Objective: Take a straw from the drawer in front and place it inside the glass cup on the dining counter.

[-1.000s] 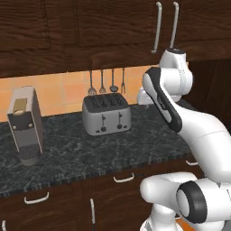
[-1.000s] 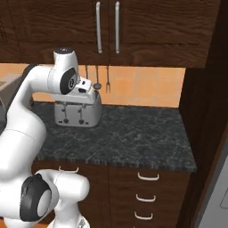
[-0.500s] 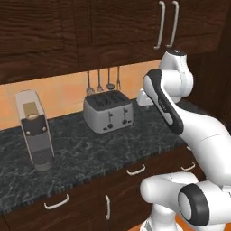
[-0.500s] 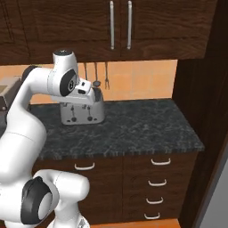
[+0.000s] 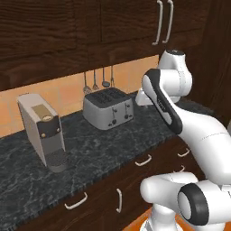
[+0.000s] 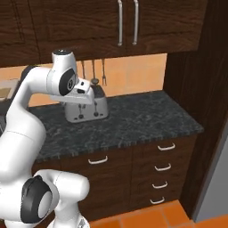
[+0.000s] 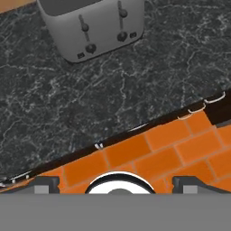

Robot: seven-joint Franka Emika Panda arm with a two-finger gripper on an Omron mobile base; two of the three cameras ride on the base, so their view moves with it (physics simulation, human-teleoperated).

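Drawer fronts (image 6: pixel 162 167) sit closed under the granite counter (image 6: pixel 133 120), below the wide-open, empty end effector (image 7: pixel 116 184).

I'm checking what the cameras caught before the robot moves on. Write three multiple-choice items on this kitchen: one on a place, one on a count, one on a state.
1. Where does the toaster stand?
A. On the black speckled counter, under the hanging utensils
B. On the floor
C. Inside a cupboard

2. How many drawer handles run down the narrow stack at the right end of the counter in the right base view?
A. One
B. Four
C. Seven

3. In what state are the drawers under the counter?
A. All pulled out
B. All shut
C. Removed

Answers:
1 A: the toaster sits on the counter against the orange wall, below the utensils.
2 B: four white handles show one above another.
3 B: every front lies flush with the cabinet face.
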